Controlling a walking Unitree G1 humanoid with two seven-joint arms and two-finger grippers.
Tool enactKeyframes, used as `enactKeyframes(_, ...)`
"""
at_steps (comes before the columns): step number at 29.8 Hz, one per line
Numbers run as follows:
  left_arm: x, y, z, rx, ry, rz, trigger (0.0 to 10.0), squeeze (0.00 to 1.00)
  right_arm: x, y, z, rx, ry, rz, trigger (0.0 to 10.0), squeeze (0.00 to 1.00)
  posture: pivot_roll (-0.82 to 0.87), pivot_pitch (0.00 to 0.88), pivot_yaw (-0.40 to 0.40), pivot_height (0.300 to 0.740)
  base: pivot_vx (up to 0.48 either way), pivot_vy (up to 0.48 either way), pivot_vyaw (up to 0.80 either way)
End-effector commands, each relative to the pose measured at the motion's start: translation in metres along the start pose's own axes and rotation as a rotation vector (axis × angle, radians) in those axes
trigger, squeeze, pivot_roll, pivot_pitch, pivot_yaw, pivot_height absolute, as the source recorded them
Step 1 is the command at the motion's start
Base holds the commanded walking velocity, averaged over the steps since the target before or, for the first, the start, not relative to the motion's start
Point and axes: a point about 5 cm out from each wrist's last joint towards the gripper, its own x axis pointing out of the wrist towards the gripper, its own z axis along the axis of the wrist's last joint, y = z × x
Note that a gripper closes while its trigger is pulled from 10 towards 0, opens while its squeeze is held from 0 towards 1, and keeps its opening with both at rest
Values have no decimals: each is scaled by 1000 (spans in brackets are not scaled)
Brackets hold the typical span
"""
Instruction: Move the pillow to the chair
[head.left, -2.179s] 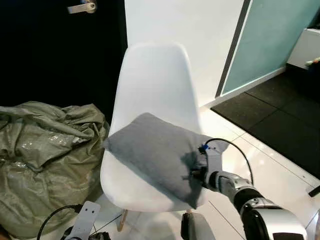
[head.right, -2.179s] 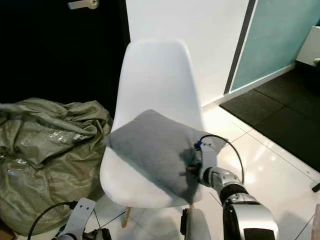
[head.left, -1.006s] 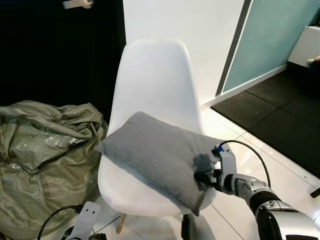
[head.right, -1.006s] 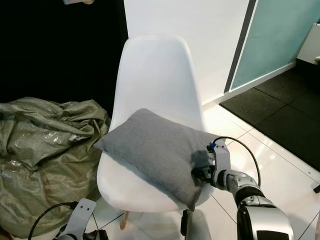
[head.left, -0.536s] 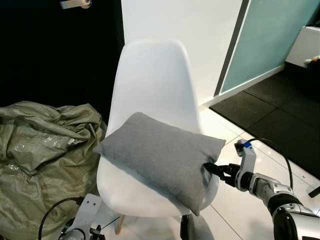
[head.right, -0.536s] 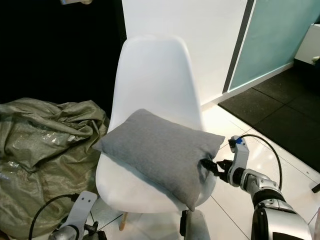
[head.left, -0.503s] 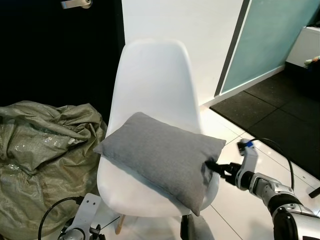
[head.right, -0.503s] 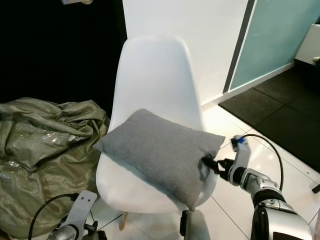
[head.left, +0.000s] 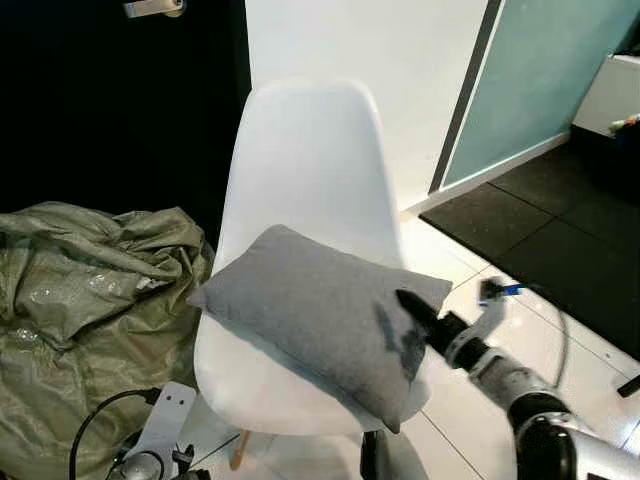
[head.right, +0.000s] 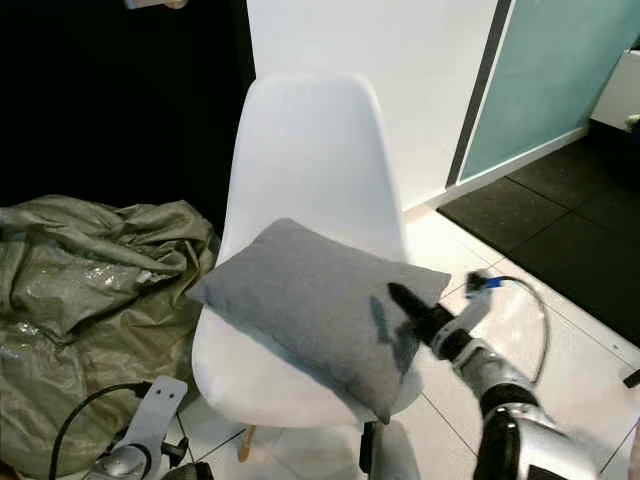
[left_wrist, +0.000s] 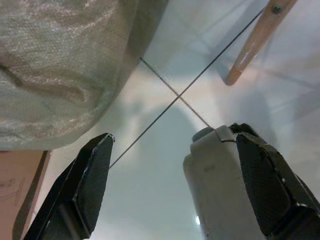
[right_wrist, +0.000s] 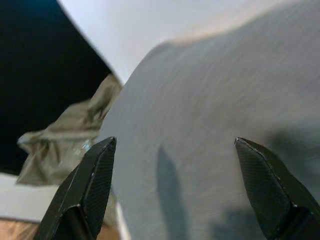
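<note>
Pillow on the chair, my right end effector spread wide above it

The pillow (head.left: 320, 320) lies across the seat of the chair (head.left: 305, 170), one corner hanging past the front edge toward the tiled floor. My right end effector (head.right: 405, 300) hovers over its right end, fingers (right_wrist: 87, 187) spread wide and holding nothing. If I draw back low, a finger could catch the fabric and drag the overhanging corner down, tipping the pillow off the seat; I judge lifting clear first is safer. My left end effector (left_wrist: 175, 180) hangs open near the floor beside the bag (head.left: 90, 300), close to a chair leg (left_wrist: 255, 42) it could knock.
</note>
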Motion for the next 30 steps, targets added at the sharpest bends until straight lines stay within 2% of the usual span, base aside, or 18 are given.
enactKeyframes(1,-1,3,-8,15,39,14,10000,0,-2,-3,-5,-7,32,-17,10000,0,-99,59,-61,564,0,0,0)
enactKeyframes(13,-2,5,-14,7,55,18,10000,0,0,0,-16,-5,88,18,10000,0,-97,44,-66,609,0,0,0)
enactKeyframes(21,-3,5,-17,15,66,26,10000,0,-3,-6,-43,-26,178,-39,10000,0,-90,41,-64,639,0,0,0)
enactKeyframes(22,-3,5,-20,16,81,31,10000,0,-6,-10,-49,-43,205,-72,10000,0,-91,43,-63,649,-319,0,0)
enactKeyframes(28,-4,6,-21,20,84,30,10000,0,-13,-16,-54,-54,226,-114,10000,0,-92,47,-61,674,-453,0,0)
enactKeyframes(30,-4,6,-21,20,76,30,10000,0,-16,-19,-55,-56,227,-133,10000,0,-93,48,-59,684,0,0,0)
